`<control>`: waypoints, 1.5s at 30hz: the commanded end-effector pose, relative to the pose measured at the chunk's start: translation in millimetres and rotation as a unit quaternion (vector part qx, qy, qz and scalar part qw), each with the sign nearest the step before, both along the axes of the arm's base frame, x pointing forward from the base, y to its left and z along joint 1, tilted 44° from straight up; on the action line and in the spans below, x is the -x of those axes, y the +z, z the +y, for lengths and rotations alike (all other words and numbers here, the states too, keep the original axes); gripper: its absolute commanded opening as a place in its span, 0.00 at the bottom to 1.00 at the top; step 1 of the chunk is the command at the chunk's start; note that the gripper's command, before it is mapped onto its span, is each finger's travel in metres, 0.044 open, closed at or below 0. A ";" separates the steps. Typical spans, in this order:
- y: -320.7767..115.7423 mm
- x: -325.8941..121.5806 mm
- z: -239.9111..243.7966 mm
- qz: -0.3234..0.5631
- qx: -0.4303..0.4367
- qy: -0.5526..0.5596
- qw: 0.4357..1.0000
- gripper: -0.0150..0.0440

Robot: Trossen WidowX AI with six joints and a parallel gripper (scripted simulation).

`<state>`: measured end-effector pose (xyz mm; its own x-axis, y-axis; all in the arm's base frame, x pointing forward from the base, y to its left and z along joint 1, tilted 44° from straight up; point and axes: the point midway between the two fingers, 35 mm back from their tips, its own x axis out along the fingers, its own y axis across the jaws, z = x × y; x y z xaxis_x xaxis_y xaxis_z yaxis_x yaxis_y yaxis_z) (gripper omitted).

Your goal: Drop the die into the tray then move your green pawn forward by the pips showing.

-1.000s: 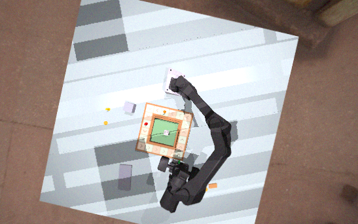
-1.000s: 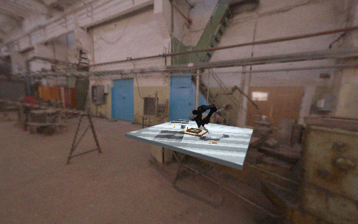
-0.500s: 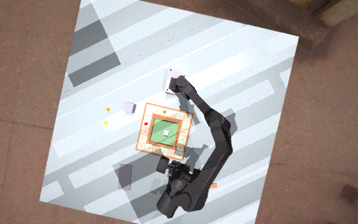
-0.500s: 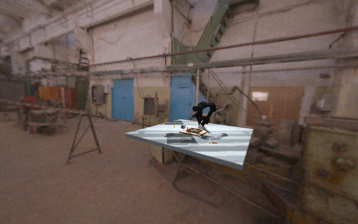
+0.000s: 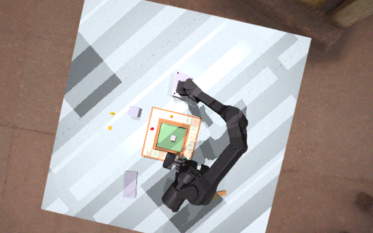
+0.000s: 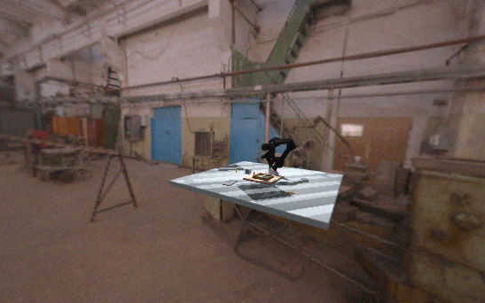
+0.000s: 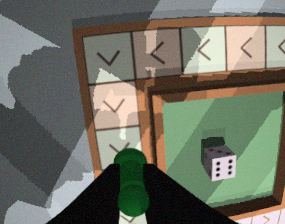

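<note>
While the die [image 7: 222, 160] lies in the green tray [image 7: 186, 129] — six pips visible — the gripper [image 7: 132, 192] is clamped on the green pawn [image 7: 132, 179] above the board's arrow track [image 7: 114, 106].

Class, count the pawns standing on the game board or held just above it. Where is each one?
3. The green pawn is in the jaws over the track; a red pawn and an orange pawn stand on the far sides. Others may be hidden.

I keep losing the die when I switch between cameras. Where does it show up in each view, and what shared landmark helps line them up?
Top: die near the middle of the green tray.
Exterior: too small to make out; only the board shows.
Wrist: die right of centre, on the tray's green floor.
Shared landmark: the orange-framed board around the tray.
</note>
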<state>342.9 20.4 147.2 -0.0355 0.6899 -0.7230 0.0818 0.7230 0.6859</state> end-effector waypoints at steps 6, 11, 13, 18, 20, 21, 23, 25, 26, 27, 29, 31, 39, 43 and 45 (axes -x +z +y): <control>-8.8 30.2 -5.0 -0.004 0.004 0.007 1.000 0.25; -14.5 46.8 -6.0 -0.004 0.004 0.010 1.000 0.25; -16.9 53.5 -6.3 -0.004 0.004 0.012 1.000 0.25; -23.3 70.8 -6.3 -0.005 0.004 0.015 1.000 0.25; -25.9 77.8 -6.1 -0.005 0.004 0.016 1.000 0.25; -27.3 81.3 -6.0 -0.005 0.003 0.017 1.000 0.25; -30.0 88.4 -5.6 -0.006 0.003 0.018 1.000 0.25; -32.9 95.5 -5.2 -0.006 0.003 0.020 1.000 0.25; -34.3 99.1 -4.9 -0.006 0.003 0.021 1.000 0.25; -35.8 102.7 -4.6 -0.006 0.003 0.021 1.000 0.25; -38.7 110.0 -3.9 -0.006 0.002 0.023 1.000 0.25; -41.7 117.2 -3.0 -0.006 0.002 0.024 1.000 0.25; -54.5 146.7 1.5 -0.007 0.000 0.030 1.000 0.25; -61.2 161.6 4.4 -0.008 -0.001 0.033 0.999 0.25; -64.7 169.1 6.1 -0.008 -0.002 0.034 0.999 0.25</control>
<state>186.9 24.5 88.5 -0.0692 0.6922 -0.7184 0.0309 0.7213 0.6920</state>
